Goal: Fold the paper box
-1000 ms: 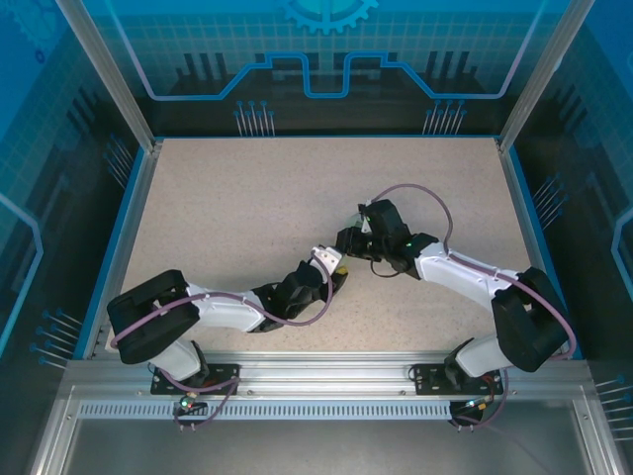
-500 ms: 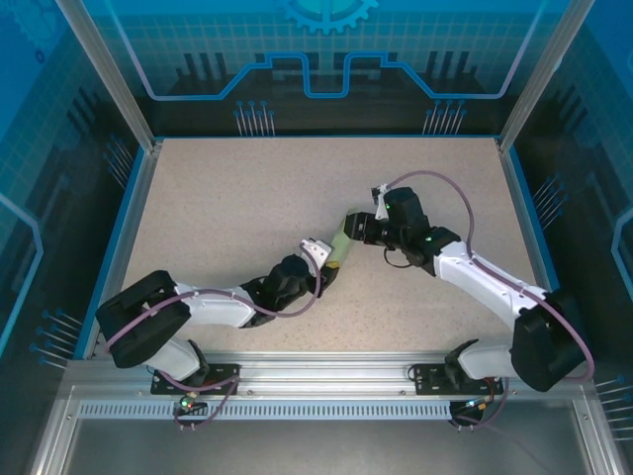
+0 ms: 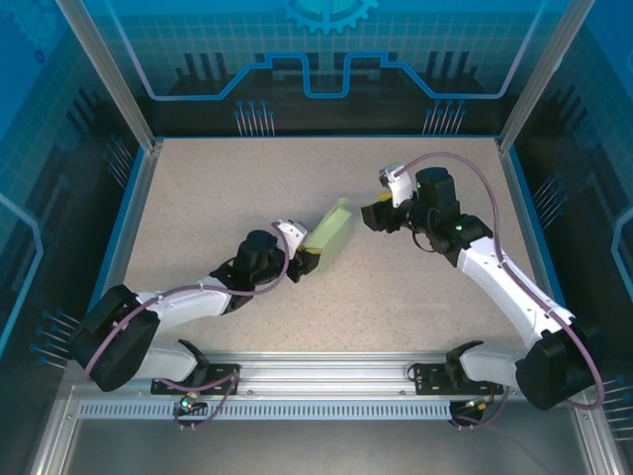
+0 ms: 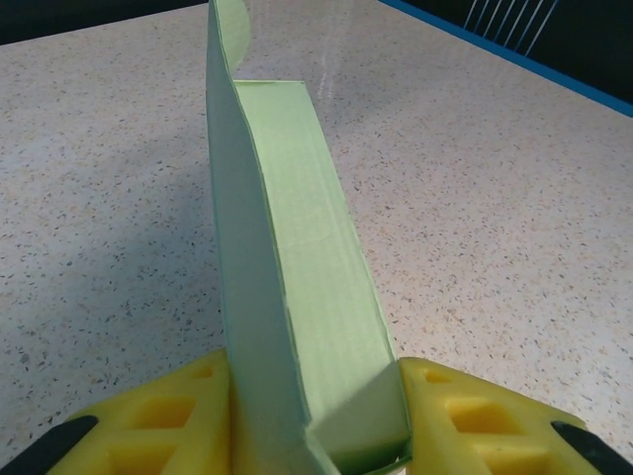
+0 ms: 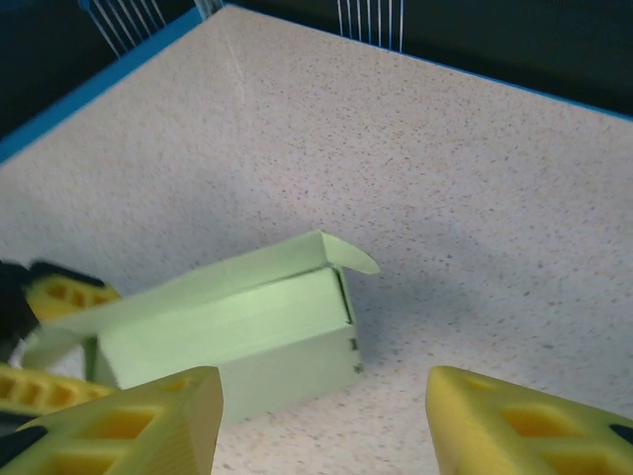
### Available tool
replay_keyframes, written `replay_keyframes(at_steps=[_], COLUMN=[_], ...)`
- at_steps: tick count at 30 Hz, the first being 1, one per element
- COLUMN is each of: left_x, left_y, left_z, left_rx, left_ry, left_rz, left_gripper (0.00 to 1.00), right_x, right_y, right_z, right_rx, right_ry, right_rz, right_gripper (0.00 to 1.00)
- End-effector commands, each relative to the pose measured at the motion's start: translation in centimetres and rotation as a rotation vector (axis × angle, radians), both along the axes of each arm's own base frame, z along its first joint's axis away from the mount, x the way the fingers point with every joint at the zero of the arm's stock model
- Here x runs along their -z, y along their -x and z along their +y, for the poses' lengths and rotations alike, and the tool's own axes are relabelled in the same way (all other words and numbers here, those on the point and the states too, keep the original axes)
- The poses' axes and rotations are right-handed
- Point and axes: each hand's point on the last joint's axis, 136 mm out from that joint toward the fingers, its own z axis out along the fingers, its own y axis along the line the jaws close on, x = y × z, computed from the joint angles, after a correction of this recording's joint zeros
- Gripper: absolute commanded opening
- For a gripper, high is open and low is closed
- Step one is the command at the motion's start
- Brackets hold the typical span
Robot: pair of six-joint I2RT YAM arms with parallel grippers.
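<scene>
The paper box [image 3: 332, 232], a pale mint-green folded oblong, lies slanted near the table's middle with one end flap [image 5: 348, 254] still standing open at its far end. My left gripper [image 3: 302, 260] is shut on its near end. In the left wrist view the box [image 4: 302, 247] runs away from me, clamped between the yellow pads [image 4: 475, 421] of the left gripper [image 4: 316, 421]. My right gripper [image 3: 375, 217] stands open just right of the box, not touching it. From the right wrist the box [image 5: 237, 332] lies ahead of the right gripper [image 5: 321, 426], whose jaws stand wide apart.
The speckled table [image 3: 247, 188] is bordered by a blue rim [image 3: 127, 213] and aluminium posts. The left gripper's yellow fingers [image 5: 61, 293] appear at the left of the right wrist view. Free room lies behind and to both sides of the box.
The right gripper opened, let go of the box and drew back to the right. The left arm stretched out and carried the box left and farther from the bases.
</scene>
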Motion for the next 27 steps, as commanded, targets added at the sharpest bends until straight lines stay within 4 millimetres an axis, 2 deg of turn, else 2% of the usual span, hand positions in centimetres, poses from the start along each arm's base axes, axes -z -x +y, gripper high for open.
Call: replay_keyframes(at_steps=[1, 6, 16, 27], left_x=[-0.9, -0.5, 0.2, 0.6], left_y=[1.2, 0.9, 1.6, 1.7], left_z=[-0.8, -0.3, -0.6, -1.0], left_rx=[0.14, 0.176, 0.258, 0.287], left_ry=[0.024, -0.015, -0.025, -0.023], left_rz=[0.005, 0.003, -0.022, -0.027], left_gripper=[0.26, 0.26, 0.26, 0.27], right_x=[1.0, 2.5, 7.2, 9.1], right_y=[0.1, -0.5, -0.8, -2.6], right_z=[0.2, 0.3, 1.5, 1.6], right_rx=[-0.148, -0.249, -0.461, -0.546], right_ry=[0.127, 0.223, 0.312, 0.418], right_rz=[-0.097, -0.161, -0.098, -0.085], right_gripper=[0.58, 0.58, 0.54, 0.52])
